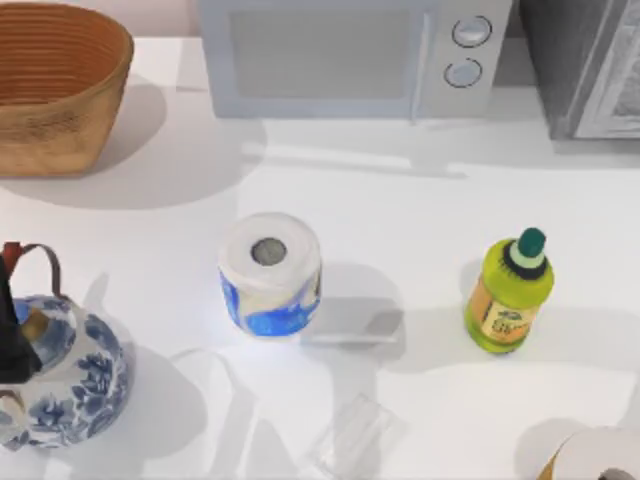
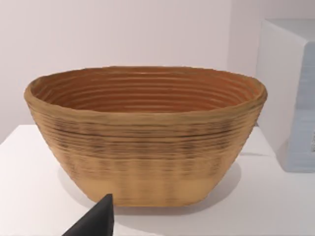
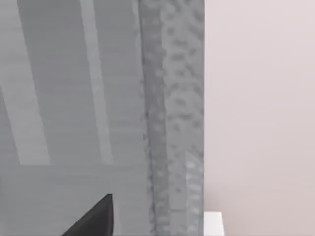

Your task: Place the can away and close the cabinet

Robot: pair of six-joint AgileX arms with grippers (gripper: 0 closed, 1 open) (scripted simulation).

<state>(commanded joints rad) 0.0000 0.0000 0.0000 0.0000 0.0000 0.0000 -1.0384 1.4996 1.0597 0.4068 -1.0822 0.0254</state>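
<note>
**Tool tips up close, can not yet found**

Close to each wrist camera sits a dark tip: the left tool (image 2: 96,221) looks at the basket (image 2: 145,135), and the right tool (image 3: 96,219) looks at the grey cabinet (image 3: 74,98). I cannot tell if either tool is spread or pressed together. Neither one holds anything I can see.

From above, the biggest thing is the microwave (image 1: 345,55) at the back of the white surface (image 1: 400,200). The cabinet (image 1: 590,65) stands in the back right corner, likely so the right arm can reach it. The basket (image 1: 55,85) is in the back left corner. A blue and white teapot (image 1: 65,375) sits at the front left. A paper roll (image 1: 270,275) stands near the middle, with a green bottle (image 1: 508,295) well apart to its right.

I see nothing that is plainly a can. I think the job has hardly begun.
</note>
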